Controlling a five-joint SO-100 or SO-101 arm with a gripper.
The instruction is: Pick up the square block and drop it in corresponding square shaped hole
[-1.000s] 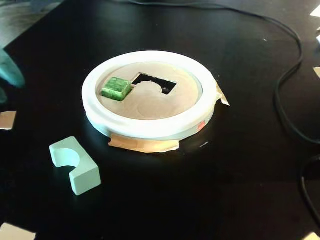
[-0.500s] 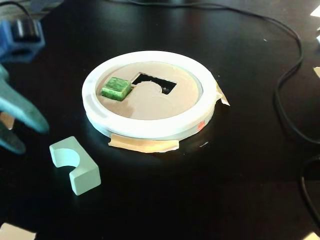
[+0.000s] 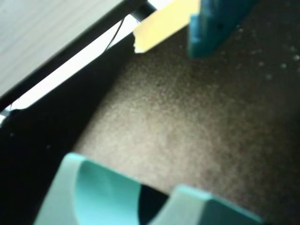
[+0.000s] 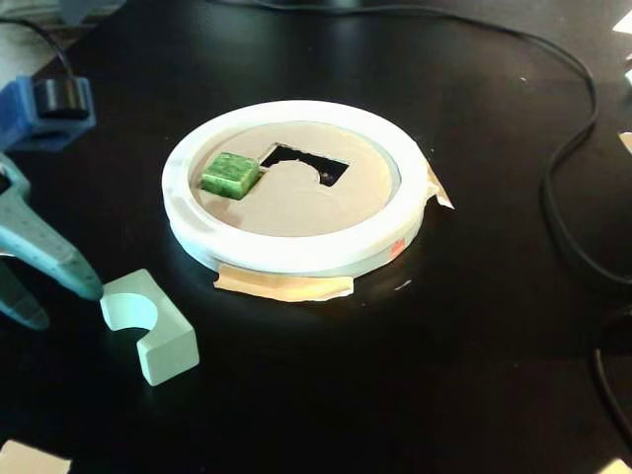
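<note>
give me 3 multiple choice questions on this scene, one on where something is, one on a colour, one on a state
1. Where does the square block sit?
A. on the tan board inside the white rim
B. on the black table
C. between the gripper fingers

2. What colour is the notched block?
A. red
B. pale mint
C. yellow

3. How is the gripper?
A. shut on the square block
B. shut on a cable
C. open, holding nothing

Answers: 1 A, it lies on the board beside the cutout. 2 B, it shows light green. 3 C, its fingers are spread with nothing between.

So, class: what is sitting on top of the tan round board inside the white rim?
Only the square block, beside the larger cutout. Whatever lies beneath the block is covered.
</note>
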